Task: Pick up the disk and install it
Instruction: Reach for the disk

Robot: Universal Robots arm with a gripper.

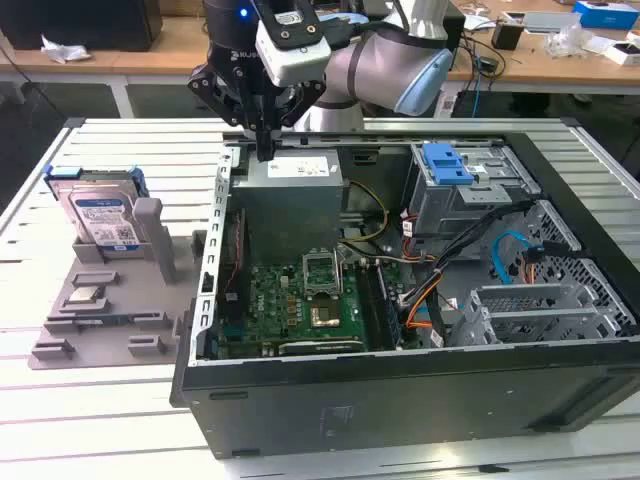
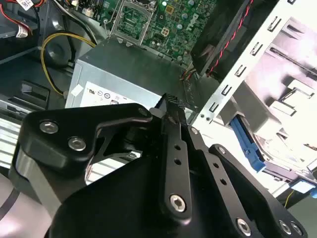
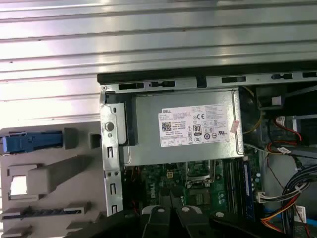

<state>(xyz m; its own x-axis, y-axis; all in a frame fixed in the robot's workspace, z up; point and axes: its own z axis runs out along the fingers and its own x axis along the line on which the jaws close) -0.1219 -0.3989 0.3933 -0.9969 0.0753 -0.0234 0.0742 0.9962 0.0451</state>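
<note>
Gripper (image 2: 171, 101): black metal, bolted linkage bars, two slim fingers pressed together at the tips with nothing between them; hangs over the far edge of the power supply, at the case's rear corner, well apart from the disk.
Power supply (image 3: 183, 124): plain grey sheet-metal box; white label with a barcode, small print and round marks.
Case (image 1: 400, 400): black, lying on its side with the panel off; perforated bare-metal cages inside, toward the exterior view's right.
Motherboard (image 1: 290, 295): green, with a square metal socket in the middle.
Disk (image 1: 100, 215): flat silver rectangle, white-and-blue label with barcodes, blue plastic frame around it; stands leaning in the holder outside the case, at the exterior view's left.
Holder (image 1: 100, 300): matte grey plastic, stepped blocks and slots.
Bracket (image 1: 447, 163): glossy blue plastic, on top of a drive cage inside the case.
Table (image 1: 100, 420): ribbed, silvery metal slats.
</note>
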